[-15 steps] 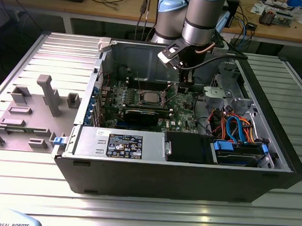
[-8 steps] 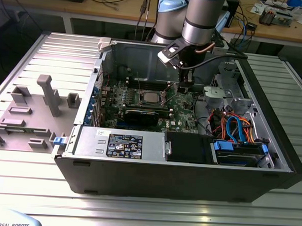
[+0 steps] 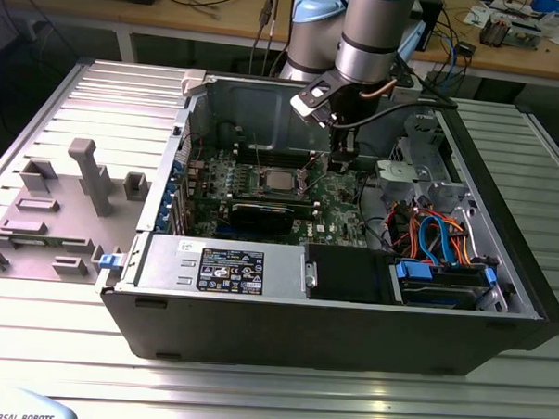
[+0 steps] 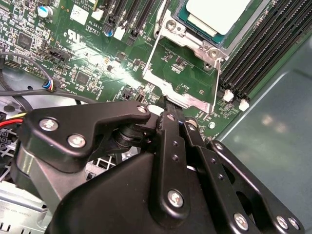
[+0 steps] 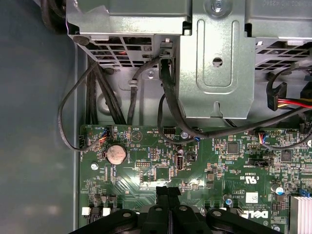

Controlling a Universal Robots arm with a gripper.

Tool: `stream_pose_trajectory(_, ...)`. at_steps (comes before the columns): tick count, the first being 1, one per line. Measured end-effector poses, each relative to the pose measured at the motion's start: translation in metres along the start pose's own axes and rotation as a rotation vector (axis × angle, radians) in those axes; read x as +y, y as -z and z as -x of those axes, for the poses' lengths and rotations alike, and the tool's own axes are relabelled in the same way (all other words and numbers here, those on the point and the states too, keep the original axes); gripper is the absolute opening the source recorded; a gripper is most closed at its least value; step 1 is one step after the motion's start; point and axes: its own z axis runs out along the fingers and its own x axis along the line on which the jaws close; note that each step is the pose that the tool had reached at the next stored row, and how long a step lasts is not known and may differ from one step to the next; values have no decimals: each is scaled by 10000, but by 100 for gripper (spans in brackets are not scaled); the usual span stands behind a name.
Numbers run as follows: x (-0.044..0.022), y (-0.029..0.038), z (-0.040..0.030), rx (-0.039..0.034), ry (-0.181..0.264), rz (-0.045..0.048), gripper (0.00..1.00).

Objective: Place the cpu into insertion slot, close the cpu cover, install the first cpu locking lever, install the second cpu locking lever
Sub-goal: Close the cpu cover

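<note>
The fingers (image 5: 163,195) are pressed together with no gap showing between their black tips in both wrist views, and nothing can be seen held between them. In the second wrist view the fingers (image 4: 170,146) point toward the insertion slot (image 4: 195,41), and their tips reach the free edge of the cpu cover (image 4: 192,101); whether they touch that edge or stop just short of it cannot be told. The cpu cover is swung open away from the insertion slot and lies as a thin silvery frame between the slot and the fingers, with green board showing through its square cut-out. The cpu (image 4: 219,12) already sits in the insertion slot, its pale metal top facing up and uncovered. Long black memory slots (image 4: 263,44) run just beside the insertion slot, on the side toward the grey case wall. In the exterior view the fingers (image 3: 342,161) stand near the insertion slot, on the exterior view's right of it, with the cpu (image 3: 279,180) seated there. The arm (image 3: 375,37) comes down from above the slot into the open computer case (image 3: 348,333), which lies on its side on the ribbed metal bench (image 3: 253,394). In the first wrist view a round coin cell (image 5: 116,154) sits on the green motherboard (image 5: 219,165) beyond the fingers.
</note>
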Motion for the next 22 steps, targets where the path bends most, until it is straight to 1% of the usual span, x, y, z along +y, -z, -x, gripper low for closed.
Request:
stream_pose_trajectory(5, -16, 0, 0, 0, 1, 0, 11)
stream_pose_trajectory(13, -23, 0, -1, 1, 1, 1, 11)
stream_pose_trajectory(22, -68, 0, -1, 1, 0, 0, 11)
